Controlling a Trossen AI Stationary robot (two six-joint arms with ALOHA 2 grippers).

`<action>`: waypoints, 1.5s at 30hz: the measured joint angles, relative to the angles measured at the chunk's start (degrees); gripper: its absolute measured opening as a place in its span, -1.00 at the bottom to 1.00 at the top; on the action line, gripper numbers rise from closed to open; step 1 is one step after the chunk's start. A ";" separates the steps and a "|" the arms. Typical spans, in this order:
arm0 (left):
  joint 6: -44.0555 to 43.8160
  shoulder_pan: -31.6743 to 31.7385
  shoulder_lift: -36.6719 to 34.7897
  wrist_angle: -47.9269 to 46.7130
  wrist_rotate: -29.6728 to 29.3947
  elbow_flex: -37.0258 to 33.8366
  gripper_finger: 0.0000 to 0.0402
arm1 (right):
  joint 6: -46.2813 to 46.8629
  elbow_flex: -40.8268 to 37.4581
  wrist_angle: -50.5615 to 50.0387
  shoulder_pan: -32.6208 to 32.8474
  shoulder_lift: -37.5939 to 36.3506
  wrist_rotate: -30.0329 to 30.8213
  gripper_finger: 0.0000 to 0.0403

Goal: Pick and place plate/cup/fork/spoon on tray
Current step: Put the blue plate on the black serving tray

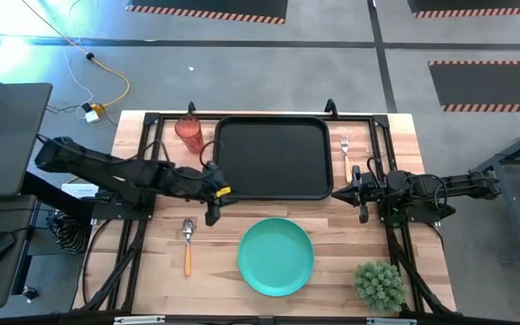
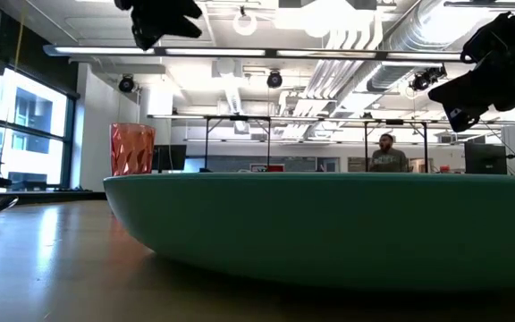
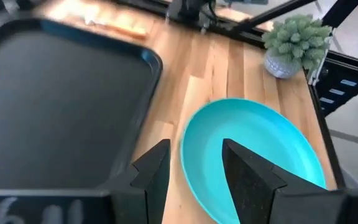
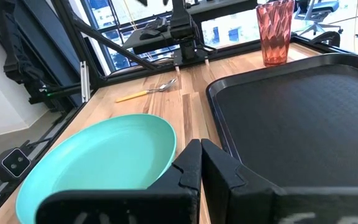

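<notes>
The black tray [image 1: 269, 158] lies at the table's far middle. The teal plate [image 1: 276, 255] lies flat on the wood near the front edge. The red cup [image 1: 189, 131] stands upright left of the tray. The spoon [image 1: 187, 244] lies left of the plate, and the fork [image 1: 346, 153] lies right of the tray. My left gripper [image 1: 215, 203] hovers open by the tray's near left corner, with the plate ahead of it in the left wrist view [image 3: 194, 168]. My right gripper [image 1: 337, 193] is shut and empty by the tray's near right corner; it also shows in the right wrist view [image 4: 201, 155].
A small potted plant [image 1: 379, 284] stands at the table's near right corner. A black metal frame [image 1: 138, 226] runs along the table's left, right and far sides. A person [image 2: 384, 154] shows far off in the room behind the table.
</notes>
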 joint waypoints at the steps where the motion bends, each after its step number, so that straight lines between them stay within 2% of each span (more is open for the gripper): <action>1: -1.14 0.00 0.88 0.06 0.07 0.00 -0.28 | 0.00 0.00 -0.12 0.00 0.00 0.00 -1.00; 6: -5.25 0.00 5.91 0.75 0.08 0.00 -0.22 | 0.01 0.00 -0.12 0.02 0.00 -0.01 -1.00; 20: -13.43 0.00 19.13 1.23 0.39 0.00 -0.22 | 0.01 0.00 -0.12 0.01 0.00 -0.01 -1.00; 26: -13.63 -0.02 22.64 3.64 3.54 0.00 -0.22 | 0.01 0.00 -0.12 0.02 0.02 -0.02 -1.00; 45: -15.86 -0.02 30.35 8.93 6.00 -0.02 -0.22 | 0.00 0.00 -0.53 0.01 0.09 -0.01 -1.00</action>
